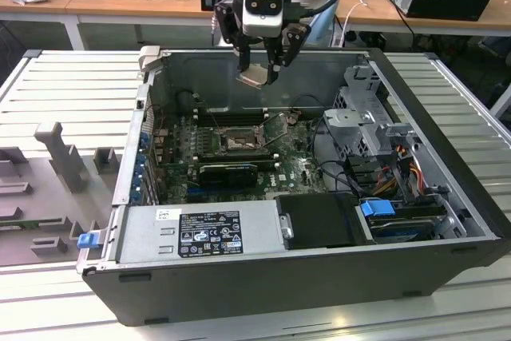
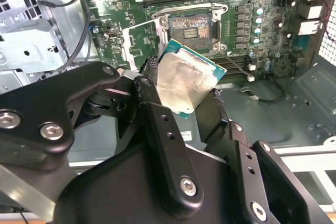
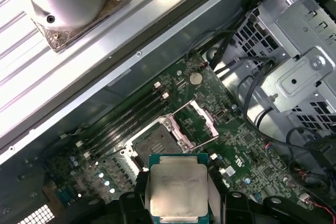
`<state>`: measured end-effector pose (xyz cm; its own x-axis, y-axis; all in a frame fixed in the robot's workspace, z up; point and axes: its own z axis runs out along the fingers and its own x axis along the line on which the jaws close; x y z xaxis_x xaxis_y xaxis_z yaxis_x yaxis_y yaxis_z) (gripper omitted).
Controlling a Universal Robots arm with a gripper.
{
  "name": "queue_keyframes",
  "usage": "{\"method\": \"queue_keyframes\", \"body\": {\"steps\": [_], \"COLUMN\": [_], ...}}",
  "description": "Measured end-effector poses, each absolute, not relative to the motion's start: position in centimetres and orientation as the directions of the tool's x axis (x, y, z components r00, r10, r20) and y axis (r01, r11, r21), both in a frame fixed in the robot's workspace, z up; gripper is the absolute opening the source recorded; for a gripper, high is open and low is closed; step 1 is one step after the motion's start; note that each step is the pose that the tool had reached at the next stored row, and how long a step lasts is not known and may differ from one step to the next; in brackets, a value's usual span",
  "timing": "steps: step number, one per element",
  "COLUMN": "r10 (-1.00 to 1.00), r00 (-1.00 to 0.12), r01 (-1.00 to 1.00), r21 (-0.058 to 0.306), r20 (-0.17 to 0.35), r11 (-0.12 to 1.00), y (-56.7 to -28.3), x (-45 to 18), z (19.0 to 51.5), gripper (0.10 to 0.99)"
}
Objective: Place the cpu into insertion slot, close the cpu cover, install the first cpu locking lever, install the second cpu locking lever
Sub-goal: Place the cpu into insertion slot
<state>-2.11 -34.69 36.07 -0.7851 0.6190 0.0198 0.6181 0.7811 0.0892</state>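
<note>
While I'm sweeping across from the exterior view's left, I'm seeing grey holders (image 1: 60, 157) sitting on the slatted table (image 1: 72, 77), just beside the open computer case (image 1: 319, 277). Inside the case at the near left, the power supply (image 1: 200, 233) is lying flat with its label up. Moving on to the middle, the green motherboard (image 1: 295, 169) is showing the insertion slot (image 1: 238, 143) bare, and the cpu cover (image 1: 277, 129) is standing swung open beside it.

Above that, the gripper (image 1: 259, 69) is hanging over the far part of the case, its fingers (image 2: 149, 74) clamping the cpu (image 1: 254, 77) by two opposite edges. I'm watching the cpu (image 2: 186, 82) in the second wrist view: silver top facing the camera, tilted, well apart from the insertion slot (image 2: 190, 27), with the cpu cover (image 2: 139, 45) folded back to one side. In the first wrist view, the cpu (image 3: 178, 192) is sitting between the fingers and the insertion slot (image 3: 156, 142) is lying open on the board beyond it.

Over at the exterior view's right, the metal drive cage (image 1: 367, 117) is filling that end of the case.
</note>
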Motion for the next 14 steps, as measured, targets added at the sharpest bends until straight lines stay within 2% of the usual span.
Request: {"method": "queue_keyframes", "body": {"steps": [14], "r10": [0.687], "r00": [-0.726], "r01": [0.686], "r21": [0.089], "r20": [0.02], "r11": [0.722], "y": [-34.69], "x": [-2.11], "z": [36.07], "gripper": [0.529]}}
